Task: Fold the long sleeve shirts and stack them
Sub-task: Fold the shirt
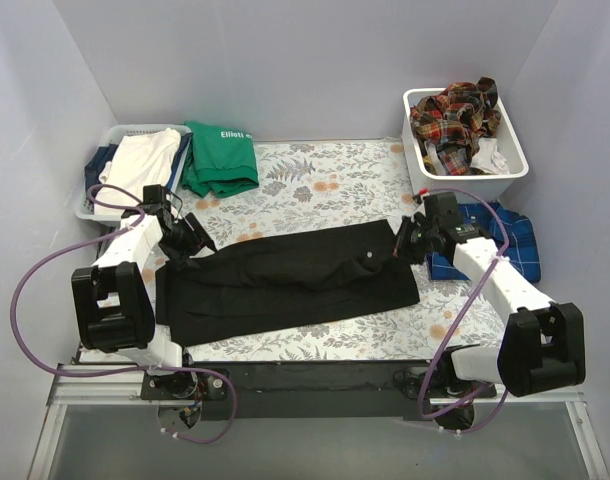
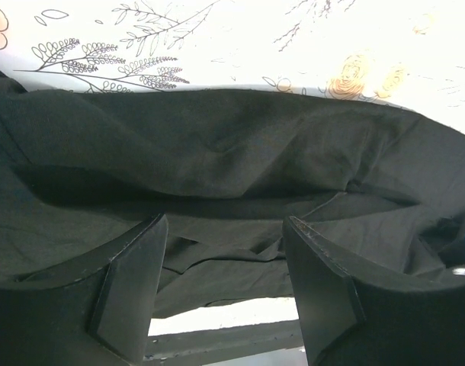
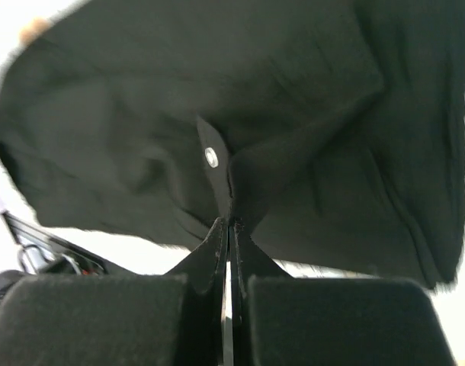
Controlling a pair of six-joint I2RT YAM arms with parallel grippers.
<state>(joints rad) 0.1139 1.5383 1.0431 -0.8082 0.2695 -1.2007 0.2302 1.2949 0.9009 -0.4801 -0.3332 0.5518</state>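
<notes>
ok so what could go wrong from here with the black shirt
1. The right gripper is shut on only a thin pinch of the black shirt, beside a button; that cloth could slip out on a pull.
2. The left gripper is open over the other end, so lifting now might drag the shirt lopsided and undo the fold.
3. The blue plaid shirt lies under the right arm and might get snagged.

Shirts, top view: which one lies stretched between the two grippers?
The black shirt, a long band across the mat; the blue plaid shirt lies by the right arm, the red plaid shirts in the white bin.
</notes>
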